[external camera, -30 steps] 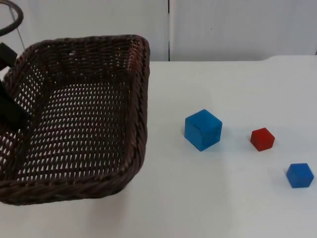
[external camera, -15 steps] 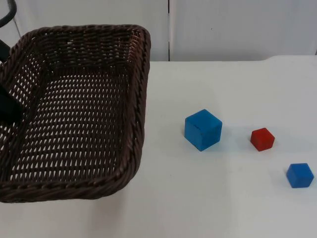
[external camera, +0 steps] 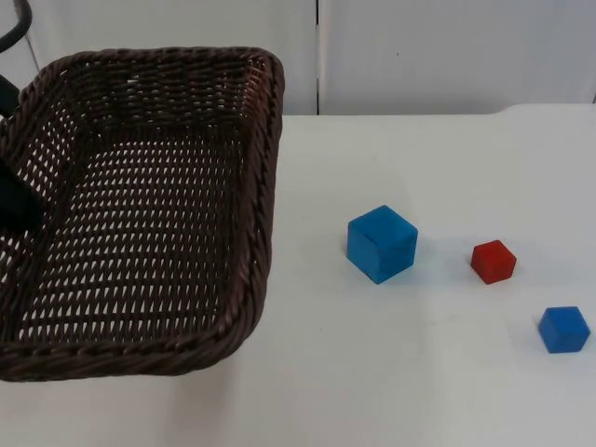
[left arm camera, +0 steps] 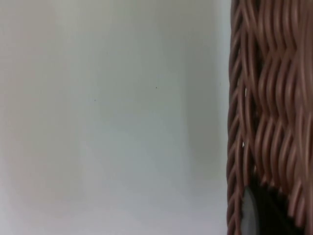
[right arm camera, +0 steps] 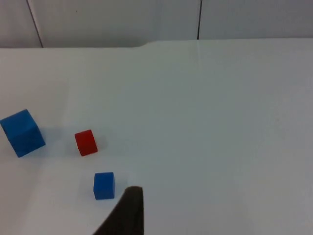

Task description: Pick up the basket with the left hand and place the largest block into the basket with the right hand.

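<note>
Holding the basket (external camera: 140,205) with my left end effector (external camera: 14,200), clamped on its left rim; the basket sits over the left side of the worktop (external camera: 419,372), looks lifted and tilted, nothing inside. In the left wrist view the woven wall (left arm camera: 269,98) is right against the fingertip.

Right end effector (right arm camera: 124,215): waiting off to the right; one dark fingertip in its wrist view, so I cannot tell how wide the fingers stand.

Key relation: the big blue block (external camera: 382,243) rests on the worktop between the basket and my right arm, well apart from the basket's right rim. From my right end effector it lies farthest of the three, past the red block (external camera: 493,261) and the small blue block (external camera: 563,329). In the right wrist view: big blue block (right arm camera: 22,132), red block (right arm camera: 86,142), small blue block (right arm camera: 103,185). The small one is just beside the fingertip. The right arm is the nearer arm to it. The cube has no long axis, sits turned corner-on, so I likely need to match wrist yaw to its faces.

Count: one basket, three blocks (two blue, one red), none touching.

Step in hand, judged: basket pickup done, block grasp not yet begun.
</note>
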{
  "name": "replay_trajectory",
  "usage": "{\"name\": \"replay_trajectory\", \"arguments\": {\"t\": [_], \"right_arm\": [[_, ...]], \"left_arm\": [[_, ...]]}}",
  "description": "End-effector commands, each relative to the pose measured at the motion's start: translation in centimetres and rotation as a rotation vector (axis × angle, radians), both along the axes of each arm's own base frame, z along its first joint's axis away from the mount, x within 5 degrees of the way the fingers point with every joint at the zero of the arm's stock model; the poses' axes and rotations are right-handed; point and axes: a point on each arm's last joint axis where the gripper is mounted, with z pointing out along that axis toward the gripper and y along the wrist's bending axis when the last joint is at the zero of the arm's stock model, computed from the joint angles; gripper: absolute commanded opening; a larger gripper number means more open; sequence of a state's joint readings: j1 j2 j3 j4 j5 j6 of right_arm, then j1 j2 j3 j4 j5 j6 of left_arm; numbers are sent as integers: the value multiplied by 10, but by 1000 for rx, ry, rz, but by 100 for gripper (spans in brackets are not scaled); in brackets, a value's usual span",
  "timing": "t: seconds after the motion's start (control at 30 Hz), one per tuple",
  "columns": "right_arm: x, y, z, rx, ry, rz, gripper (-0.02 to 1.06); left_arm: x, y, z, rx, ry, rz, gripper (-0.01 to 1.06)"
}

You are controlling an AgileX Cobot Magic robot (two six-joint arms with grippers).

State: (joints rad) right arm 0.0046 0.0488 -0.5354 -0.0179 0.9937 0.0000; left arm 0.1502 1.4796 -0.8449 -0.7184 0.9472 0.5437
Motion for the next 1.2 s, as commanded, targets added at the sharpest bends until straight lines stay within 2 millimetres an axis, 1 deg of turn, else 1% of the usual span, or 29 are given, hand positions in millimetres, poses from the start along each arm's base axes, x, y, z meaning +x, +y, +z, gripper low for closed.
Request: {"name": "replay_trajectory", "arguments": {"t": [0.0,0.1,0.13,0.17,0.27,0.3,0.43,0.47,0.5,0.6,0.67,0.7,0.73,0.77,0.8,0.83,0.87,0.9,0.97,1.03,1.07,1.17], "right_arm": [[11,0,8,-12,-31,4,104],[31,0,13,-13,-15,5,104],[31,0,13,-13,-15,5,104],[42,0,12,-13,19,6,104],[64,0,11,-13,70,7,104],[64,0,11,-13,70,7,104],[90,0,7,-13,122,8,104],[95,1,7,-11,137,9,104],[95,1,7,-11,137,9,104],[113,1,12,-3,201,4,104],[123,2,22,10,213,13,104],[123,2,22,10,213,13,104],[129,2,25,9,223,18,104],[137,3,33,11,223,34,104],[141,4,34,9,226,37,104],[150,6,38,20,237,54,104],[150,6,38,20,237,54,104],[157,7,40,32,241,69,104],[168,9,40,36,262,96,104],[186,13,37,33,306,151,104],[186,13,37,33,306,151,104],[208,19,32,39,354,191,104]], "left_arm": [[-2,-2,4,-19,-10,2,0],[-2,-2,4,-19,-10,2,0],[-2,-2,4,-19,-10,2,0],[-2,-2,4,-19,-10,2,0],[-2,-2,4,-19,-10,2,0],[-2,-2,4,-19,-10,2,0],[-2,-2,4,-19,-10,2,0],[-2,-2,4,-19,-10,2,0],[-2,-2,4,-19,-10,2,0],[-2,-2,4,-19,-10,2,0],[-2,-2,4,-18,-12,-1,0],[-2,-2,4,-18,-12,-1,0],[-2,-2,4,-18,-12,-1,0],[-2,-2,4,-18,-12,-1,0],[-2,-2,4,-18,-12,-1,0],[-2,-2,4,-18,-12,-1,0],[-2,-2,4,-18,-12,-1,0],[-2,-2,4,-18,-12,-1,0],[-2,-2,4,-17,-13,-3,0],[-2,-2,4,-19,-13,-2,0],[-2,-2,4,-19,-13,-2,0],[-2,-2,4,-20,-13,-1,0]]}}
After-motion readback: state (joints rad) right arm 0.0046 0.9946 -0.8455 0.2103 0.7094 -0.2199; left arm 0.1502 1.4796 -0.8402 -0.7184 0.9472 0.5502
